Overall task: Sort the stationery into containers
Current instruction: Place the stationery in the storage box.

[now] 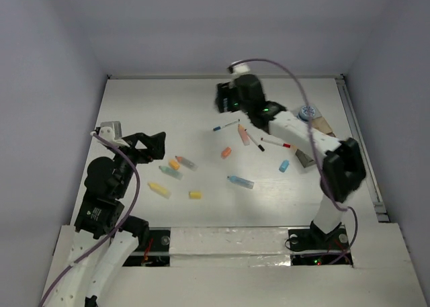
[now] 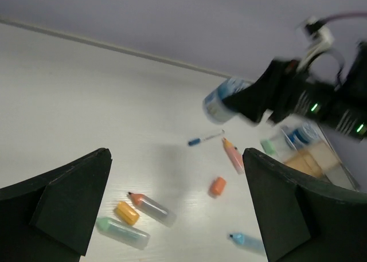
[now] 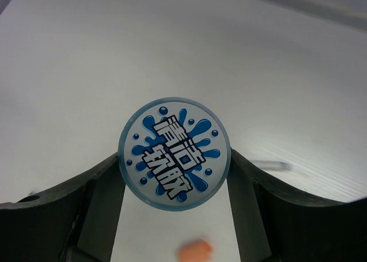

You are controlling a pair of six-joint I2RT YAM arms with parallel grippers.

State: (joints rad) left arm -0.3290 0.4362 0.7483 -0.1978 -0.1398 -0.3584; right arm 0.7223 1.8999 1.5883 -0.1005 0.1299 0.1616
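Note:
My right gripper (image 1: 224,99) is raised over the far middle of the table, shut on a round blue-and-white patterned roll (image 3: 174,153); the roll also shows in the left wrist view (image 2: 220,101). My left gripper (image 1: 153,144) is open and empty, above a yellow eraser (image 2: 127,212), an orange-tipped marker (image 2: 151,208) and a green marker (image 2: 121,233). An orange eraser (image 1: 226,152), a pink marker (image 1: 244,134), a blue pen (image 1: 226,126) and a blue marker (image 1: 240,181) lie mid-table. The clear divided tray (image 1: 321,127) sits at the right, partly hidden by my right arm.
A second patterned roll (image 1: 308,111) stands in the tray. A red-capped pen (image 1: 275,143), a blue eraser (image 1: 284,166), a yellow eraser (image 1: 195,195) and a yellow stick (image 1: 159,189) lie loose. Walls close in the table on three sides.

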